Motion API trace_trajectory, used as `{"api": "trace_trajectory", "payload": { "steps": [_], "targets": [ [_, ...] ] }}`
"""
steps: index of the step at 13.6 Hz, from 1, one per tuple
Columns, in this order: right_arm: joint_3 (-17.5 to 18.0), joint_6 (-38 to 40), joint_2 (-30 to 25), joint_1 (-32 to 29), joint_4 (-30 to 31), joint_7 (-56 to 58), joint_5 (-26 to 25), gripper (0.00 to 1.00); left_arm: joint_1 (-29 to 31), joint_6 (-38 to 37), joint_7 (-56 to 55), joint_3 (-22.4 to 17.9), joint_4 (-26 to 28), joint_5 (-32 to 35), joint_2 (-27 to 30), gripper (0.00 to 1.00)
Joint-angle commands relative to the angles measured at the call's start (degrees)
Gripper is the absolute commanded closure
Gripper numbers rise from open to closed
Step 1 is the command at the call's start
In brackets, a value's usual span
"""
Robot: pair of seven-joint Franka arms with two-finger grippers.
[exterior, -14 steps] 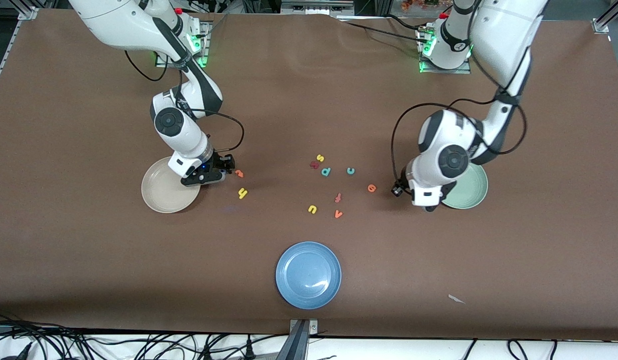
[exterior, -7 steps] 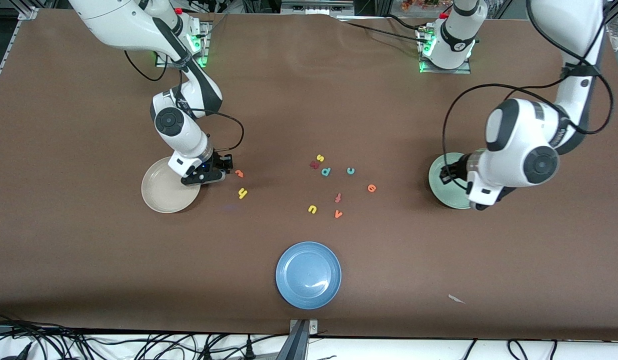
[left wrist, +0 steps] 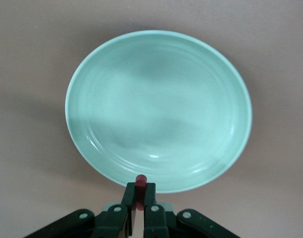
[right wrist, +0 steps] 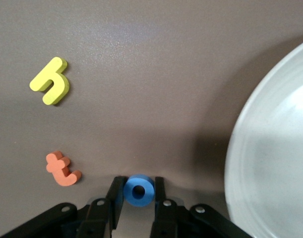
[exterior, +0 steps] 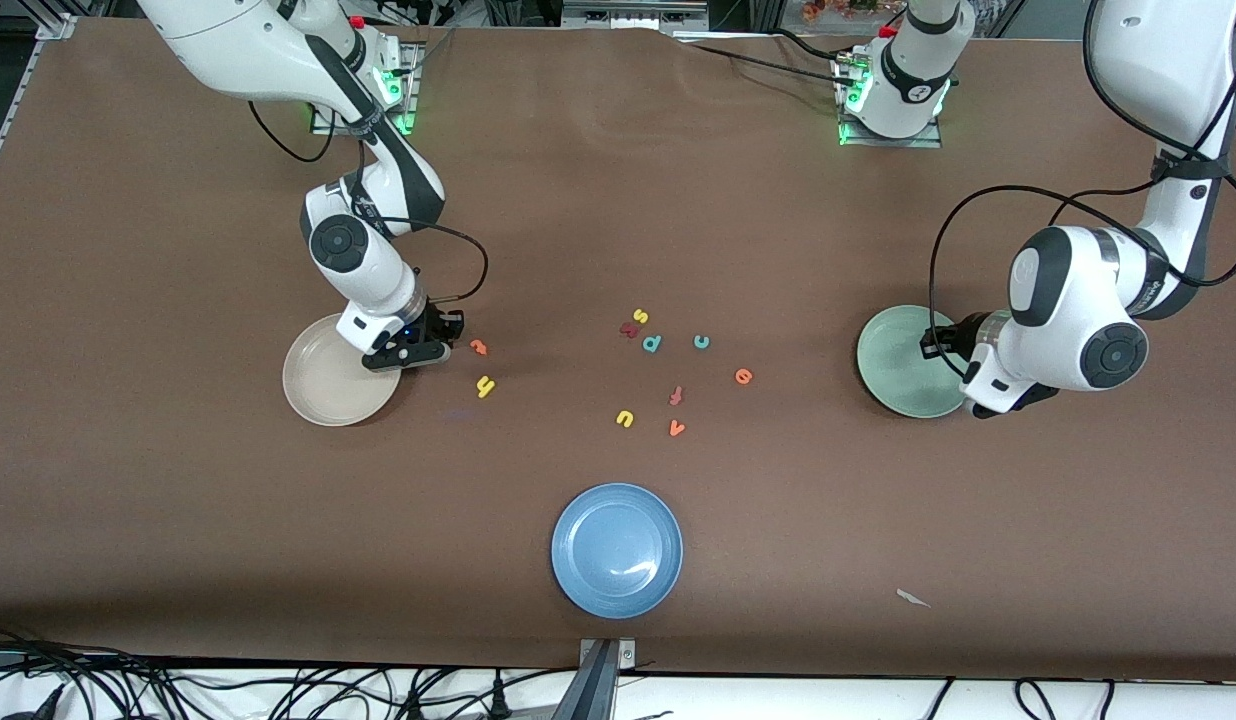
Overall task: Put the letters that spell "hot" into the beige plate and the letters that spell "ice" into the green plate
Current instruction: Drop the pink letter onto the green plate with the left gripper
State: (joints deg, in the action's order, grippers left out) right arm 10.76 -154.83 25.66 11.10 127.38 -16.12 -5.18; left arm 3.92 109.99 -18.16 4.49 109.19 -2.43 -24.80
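Neither plate holds a letter yet, so the sorting looks barely begun; the beige plate (exterior: 330,385) and the green plate (left wrist: 158,110) both lie bare on the desk (exterior: 618,200).

The right gripper (right wrist: 138,198) sits low at the beige plate's 2 o'clock edge, its fingers pinching the blue o (right wrist: 139,190) just off the rim; that letter seems ready to be lifted and carried over the plate; the orange t (exterior: 478,347) and yellow h (exterior: 486,386) lie close by on the desk, at about 3 o'clock from the plate, still to be collected.

The left gripper (left wrist: 140,210) hovers over the green plate's edge toward the left arm's end of the desk, pressed together on the dark red i (left wrist: 140,191), which pokes out between the fingertips; a release over the plate appears to be the next step.

The teal c (exterior: 701,342) and orange e (exterior: 743,376) remain in the loose cluster mid-desk, along with the letters that belong to neither word; the blue plate (exterior: 617,550) at 6 o'clock of that cluster plays no part.

So two letters are in hand, none delivered, four still lying loose.
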Motion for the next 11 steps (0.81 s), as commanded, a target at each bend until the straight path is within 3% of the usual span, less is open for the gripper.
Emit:
{"api": "trace_trajectory", "payload": {
  "steps": [1, 10, 11],
  "targets": [
    [0.1, -1.2, -1.0, -0.2, 1.2, -1.0, -1.2, 0.84, 0.9, 5.2, 2.3, 0.5, 3.7, 1.0, -0.2, 1.00],
    [-0.4, 12.3, -12.6, -0.9, 0.7, 2.9, -1.1, 0.84, 1.1, 8.3, 2.5, 0.4, 5.0, 1.1, -2.1, 1.00],
    [-1.9, 13.0, -13.3, -1.2, 0.7, 5.4, -1.1, 0.84, 1.1, 8.2, 2.5, 0.4, 4.9, 1.1, -2.1, 0.91]
  ]
}}
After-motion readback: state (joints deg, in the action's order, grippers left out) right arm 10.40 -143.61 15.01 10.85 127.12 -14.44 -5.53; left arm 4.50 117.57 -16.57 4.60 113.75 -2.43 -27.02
